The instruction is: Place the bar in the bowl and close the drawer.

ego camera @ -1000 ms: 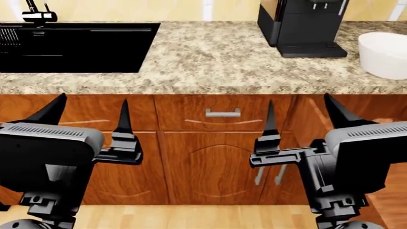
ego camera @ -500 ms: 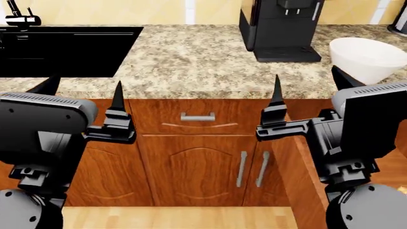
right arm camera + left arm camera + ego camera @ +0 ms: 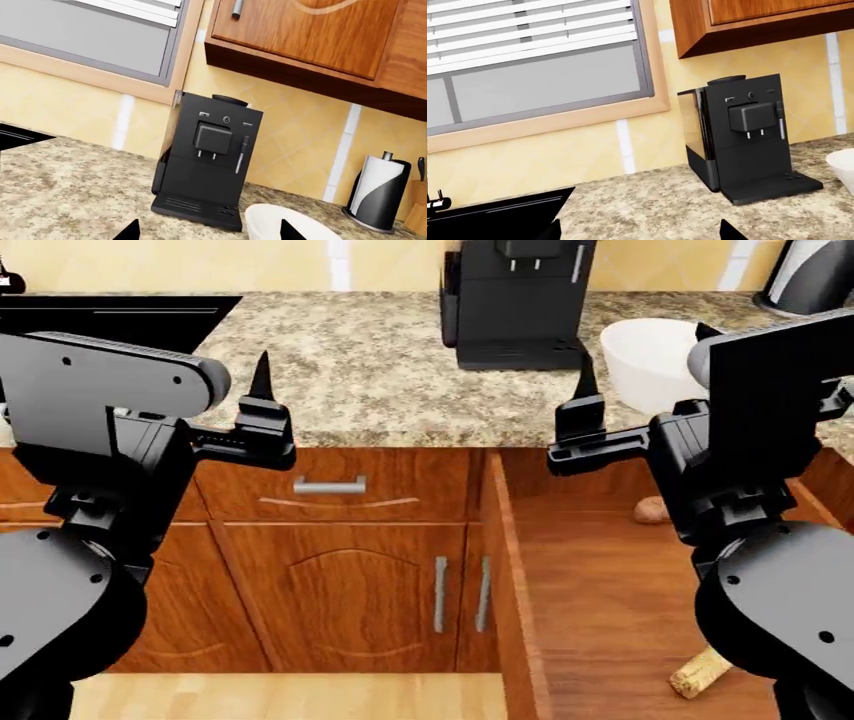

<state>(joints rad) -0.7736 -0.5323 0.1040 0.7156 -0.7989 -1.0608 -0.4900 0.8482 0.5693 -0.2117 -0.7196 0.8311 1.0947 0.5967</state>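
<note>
Now, head view: your right gripper (image 3: 643, 365) hangs spread and empty; the bowl (image 3: 650, 362) sits just beyond, the bar (image 3: 701, 672) far below in the open drawer (image 3: 601, 570). Left gripper (image 3: 147, 380) likewise. Right wrist: bowl rim ahead, beyond the right-hand finger; advancing carelessly could clip it.

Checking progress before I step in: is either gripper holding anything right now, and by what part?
Nothing is held. Left gripper and right gripper are open and empty; the bar lies in the drawer.
</note>
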